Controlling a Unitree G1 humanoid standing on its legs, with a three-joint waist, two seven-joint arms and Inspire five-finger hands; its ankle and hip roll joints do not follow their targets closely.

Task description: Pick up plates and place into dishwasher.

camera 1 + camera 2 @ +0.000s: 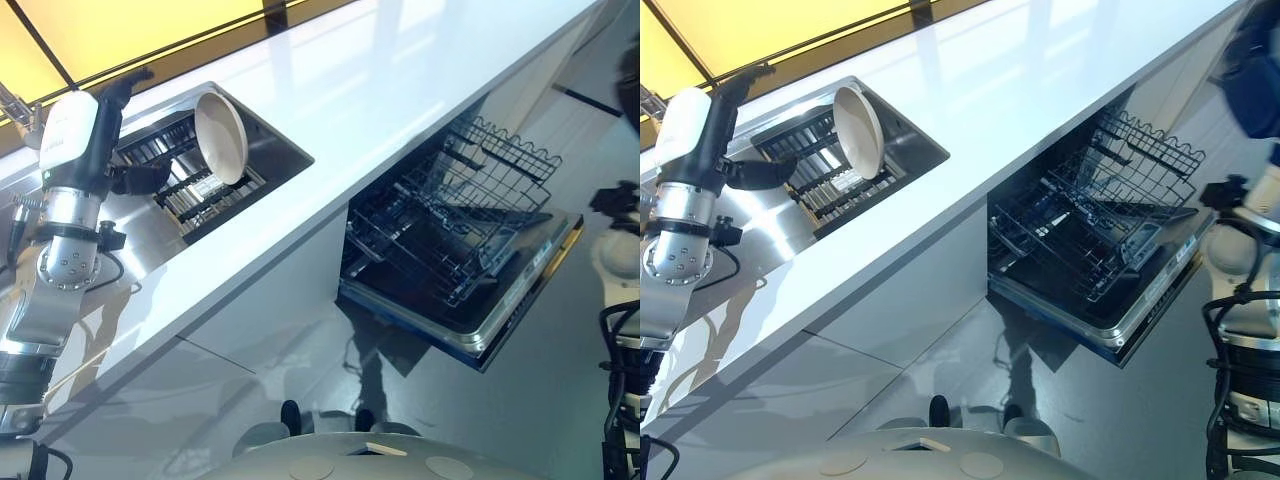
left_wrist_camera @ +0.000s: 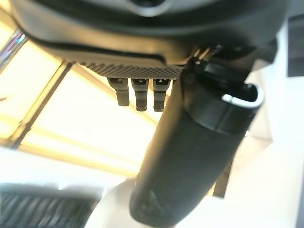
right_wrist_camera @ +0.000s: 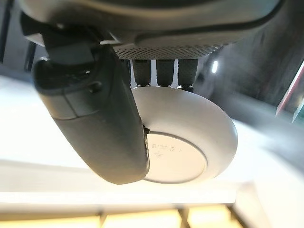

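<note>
Plates are split between two places. One white plate (image 3: 190, 137) is pinched in the right hand (image 3: 95, 123), thumb across its underside and fingers (image 3: 164, 71) behind the rim. A slip from so narrow a grip is judged possible before the dishwasher rack (image 1: 450, 215) is reached. Another plate (image 1: 220, 135) stands in the sink rack (image 1: 195, 195) beside the left hand (image 1: 110, 120), whose fingers are extended and empty.

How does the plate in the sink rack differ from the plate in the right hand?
The sink plate stands on edge in the sink rack, its hollow face showing; the held plate shows its underside and foot ring. Nothing grips the sink plate, and the open left hand is beside it; the right hand pinches the held plate between thumb and fingers. Both are white and round.
</note>
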